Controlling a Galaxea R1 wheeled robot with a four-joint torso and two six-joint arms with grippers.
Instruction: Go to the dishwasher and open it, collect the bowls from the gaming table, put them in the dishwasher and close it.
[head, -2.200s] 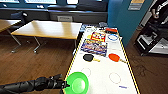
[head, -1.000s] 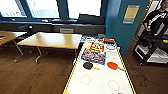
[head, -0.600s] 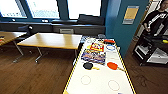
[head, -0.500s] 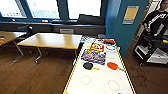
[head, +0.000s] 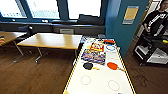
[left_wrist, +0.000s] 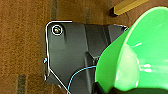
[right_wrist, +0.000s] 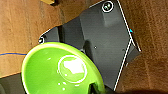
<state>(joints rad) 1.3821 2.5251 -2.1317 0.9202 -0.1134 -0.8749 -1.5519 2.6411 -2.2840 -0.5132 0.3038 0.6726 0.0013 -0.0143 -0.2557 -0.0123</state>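
Looking down from the head view, the gaming table (head: 100, 82) stretches ahead with its glossy white top and yellow edge. On it lie a dark round paddle (head: 88, 66), a red paddle (head: 112, 65) and some colourful game boxes (head: 93, 56) further along. A wooden table (head: 50, 40) stands to its left on the brown wood floor (head: 30, 75), and a person (head: 157, 20) stands at far right beside a dark cart (head: 150, 51). In the left wrist view a green bowl (left_wrist: 140, 52) sits close over the floor; whether the left gripper is clamped on it cannot be told. In the right wrist view a yellow-green bowl (right_wrist: 62, 70) shows likewise, and the right gripper's state cannot be told either.
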